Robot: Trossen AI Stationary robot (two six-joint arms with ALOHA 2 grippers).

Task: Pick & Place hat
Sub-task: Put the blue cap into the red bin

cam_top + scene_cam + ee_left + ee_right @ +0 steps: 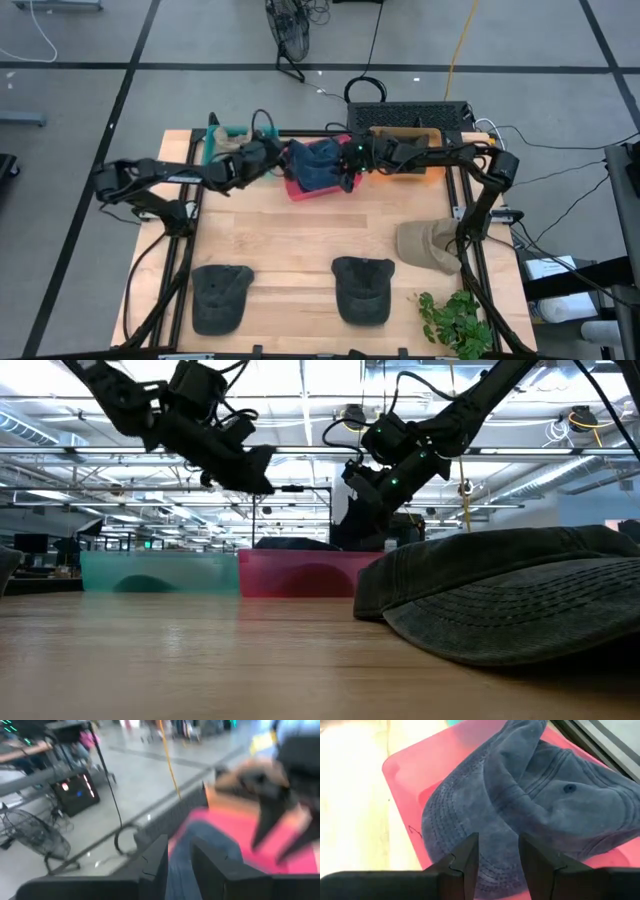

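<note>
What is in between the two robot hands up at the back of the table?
The blue hat in the pink bin lies between the left gripper and right gripper, seen from the high view.

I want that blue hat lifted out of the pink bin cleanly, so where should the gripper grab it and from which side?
Probably the raised fold of the crown on the blue hat. It lies crumpled in the pink bin, and that ridge stands proud, so fingers can close across it. Come straight down from above, since the bin walls block a side approach. The right gripper hangs open just over it.
</note>
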